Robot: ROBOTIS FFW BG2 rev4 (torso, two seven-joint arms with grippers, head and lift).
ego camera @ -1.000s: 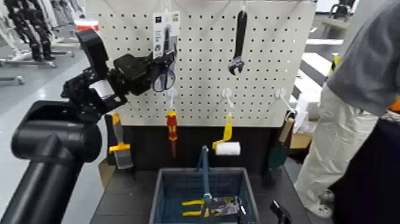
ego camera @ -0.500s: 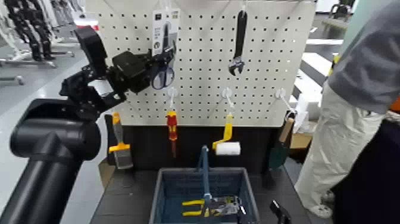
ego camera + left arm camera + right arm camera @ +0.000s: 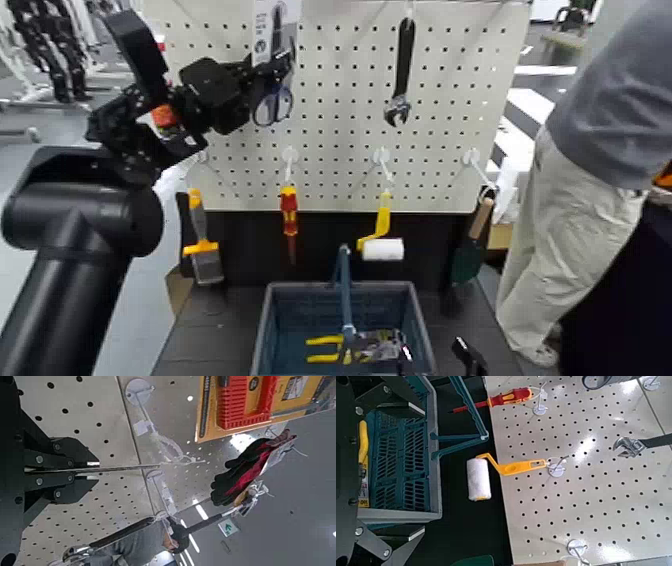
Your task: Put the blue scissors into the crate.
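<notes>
Pegboard (image 3: 340, 130): pale, upright behind everything, widest thing in the work area. Dark table (image 3: 205, 335) below and in front, bare to either side of the crate (image 3: 271, 318). Crate blue-grey, slotted walls, blue handle (image 3: 345, 292) standing upright across the middle; yellow-handled pliers (image 3: 324, 349) and other packaged goods lie inside. Rim's far edge plain to see; near edge cut off in the head view. Open room either side of the handle, more bare floor toward the far wall. Left pincer (image 3: 284, 66) up before the board's left part, above crate level, together on the scissors' card (image 3: 131, 469), seen nearly edge-on from the wrist. Right pincer (image 3: 437, 353) low, over the crate's right side, apart, waiting. Blue scissors (image 3: 289, 104): card upright, tall, white with dark print, top running out of the head view; dark blades up against it, blue loops hanging down below the pincer. Loops high above the crate and to its left side. Black wrench (image 3: 402, 75) hangs to their right, perforated board between. Red-and-yellow screwdriver (image 3: 289, 207) hangs below the loops, near the line down to the crate; yellow-handled roller (image 3: 383, 235) hangs above the crate's right half.
</notes>
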